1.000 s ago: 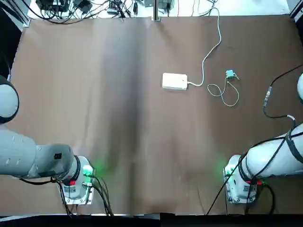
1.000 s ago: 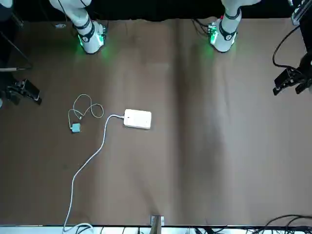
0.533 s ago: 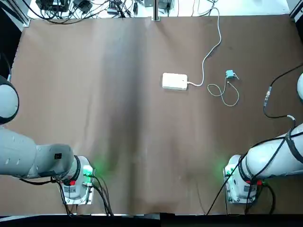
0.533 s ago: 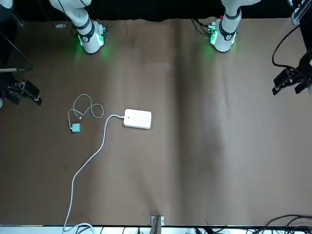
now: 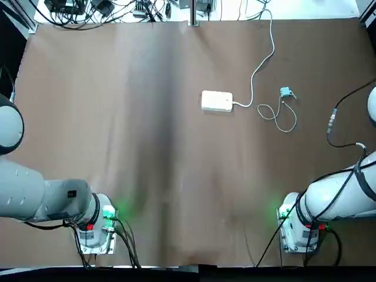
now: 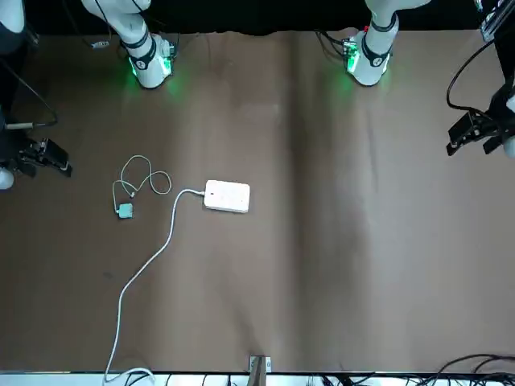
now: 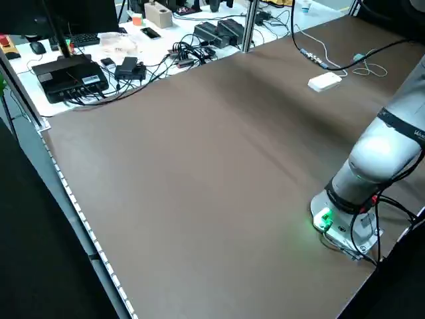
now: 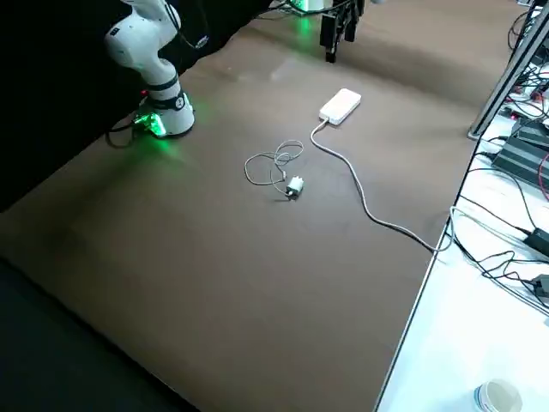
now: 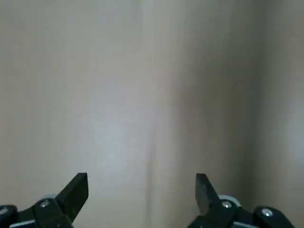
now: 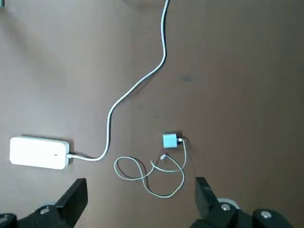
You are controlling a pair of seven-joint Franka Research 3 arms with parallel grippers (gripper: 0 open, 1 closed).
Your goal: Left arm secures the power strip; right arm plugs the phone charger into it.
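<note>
We find both the left gripper (image 9: pixel 141 194) and right gripper (image 10: pixel 141 197) spread, empty; the unrestrained power strip (image 5: pixel 217 101) may slide when the phone charger (image 5: pixel 285 92) is pressed in.

A brown table (image 5: pixel 147 147) fills most of every view, its cover faintly creased lengthwise; past its far edge runs a white bench (image 7: pixel 133 46) strewn with black cables (image 5: pixel 94 10) and boxes (image 7: pixel 66 73); a metal post (image 7: pixel 249 26) rises there; darkness flanks the near side.

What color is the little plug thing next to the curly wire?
The phone charger is teal-green; the right wrist view shows it best.
</note>
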